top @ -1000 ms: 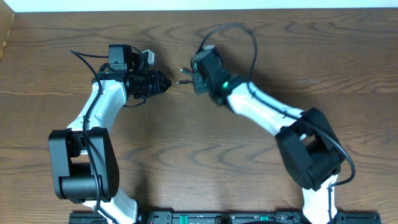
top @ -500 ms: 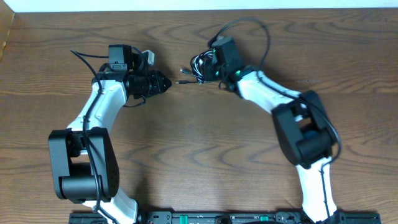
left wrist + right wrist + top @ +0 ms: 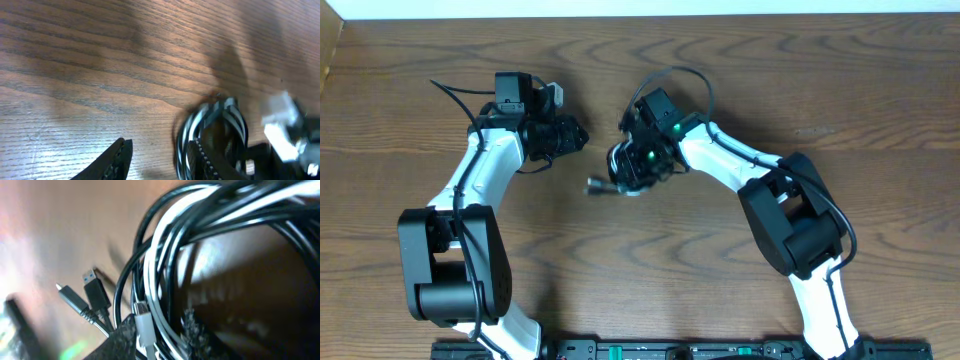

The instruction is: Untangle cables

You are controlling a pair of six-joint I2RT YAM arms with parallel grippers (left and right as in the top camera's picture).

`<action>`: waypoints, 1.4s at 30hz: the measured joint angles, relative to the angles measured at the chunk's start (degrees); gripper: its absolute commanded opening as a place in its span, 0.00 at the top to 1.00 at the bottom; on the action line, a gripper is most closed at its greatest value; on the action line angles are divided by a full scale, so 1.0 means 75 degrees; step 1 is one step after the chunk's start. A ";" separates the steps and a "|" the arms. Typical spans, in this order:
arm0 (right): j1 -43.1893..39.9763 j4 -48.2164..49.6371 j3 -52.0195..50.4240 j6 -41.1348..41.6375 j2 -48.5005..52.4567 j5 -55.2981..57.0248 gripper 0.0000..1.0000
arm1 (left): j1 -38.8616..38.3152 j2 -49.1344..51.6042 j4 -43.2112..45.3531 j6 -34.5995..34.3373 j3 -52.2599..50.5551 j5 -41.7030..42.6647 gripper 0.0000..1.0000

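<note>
The cables (image 3: 621, 160) are a black and a white cord wound into one bundle, just above the table's middle. My right gripper (image 3: 638, 168) is opening around that bundle, and a plug end (image 3: 595, 186) sticks out to its left. In the right wrist view the cables (image 3: 170, 240) fill the frame and run between the right gripper's (image 3: 160, 340) fingers, beside a white plug (image 3: 143, 322) and two dark plugs (image 3: 87, 297). My left gripper (image 3: 578, 133) stands open a short way to the left, nothing between its fingers. In its wrist view the cables (image 3: 220, 117) show blurred beyond the right finger of the left gripper (image 3: 157, 161).
Brown wooden table (image 3: 620, 270) all round. Thick black wires (image 3: 695, 80) arc over the right arm, and another (image 3: 450, 90) runs off the left arm. Both arm bases (image 3: 450, 280) stand at the near edge.
My right gripper has swung down and to the left with the cable bundle, closer to the table's middle. The left arm has barely moved.
</note>
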 measured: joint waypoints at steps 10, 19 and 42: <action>-0.0551 -0.0670 -0.0289 -0.0778 -0.1376 -0.0344 0.49 | 0.0000 0.0000 -0.0924 0.0006 0.0000 -0.0114 0.60; -0.1343 -0.2471 -0.0216 -0.0758 -0.2264 0.0624 0.57 | -0.0204 0.0000 -0.1638 -0.0035 -0.0035 0.0032 0.56; -0.0516 -0.2127 -0.0425 0.0090 -0.1743 0.1766 0.56 | -0.1361 0.0953 -0.1463 -0.0466 -0.0082 -0.0600 0.61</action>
